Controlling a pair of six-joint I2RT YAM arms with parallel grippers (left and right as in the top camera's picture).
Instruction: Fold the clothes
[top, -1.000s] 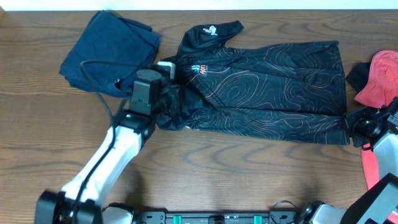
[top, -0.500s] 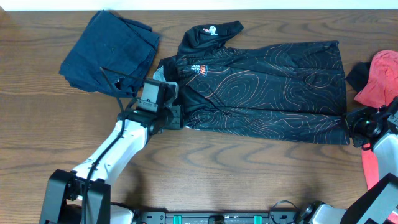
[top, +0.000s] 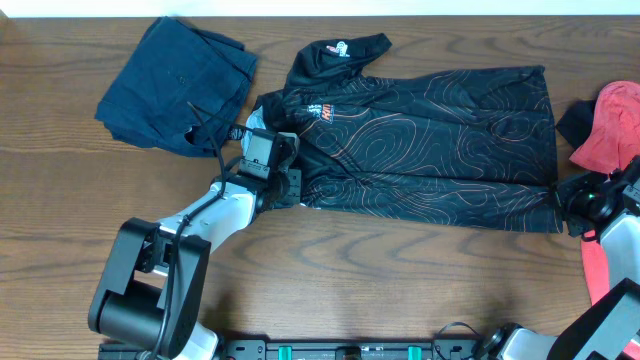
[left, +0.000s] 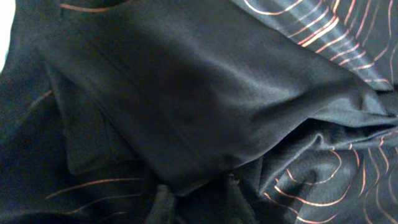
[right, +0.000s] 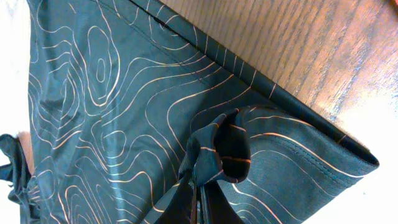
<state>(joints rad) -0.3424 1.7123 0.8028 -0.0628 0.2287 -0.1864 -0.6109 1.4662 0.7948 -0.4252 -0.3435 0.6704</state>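
Spread flat along the middle of a brown wood-grain table (top: 400, 280): a black short-sleeved sports jersey (top: 430, 140) with thin orange-white contour lines, collar end to the left of the overhead view, hem to the right, one sleeve with a white logo pointing toward the far edge. Left gripper (top: 270, 150) down on the collar end, by the nearer shoulder, buried in dark bunched cloth. Left wrist view filled with black folds, fingers barely separable from the fabric, so impossible to tell whether clamped on cloth or merely narrow. Right gripper (top: 568, 200) at the nearer hem corner, jaws closed tight on a small raised pinch of the jersey, with the hem seam and bare wood just beyond. Crumpled plain navy-blue garment (top: 175, 80) just beside the collar end, toward the far left. Coral-red garment (top: 612, 120) at the right edge, just past the hem.
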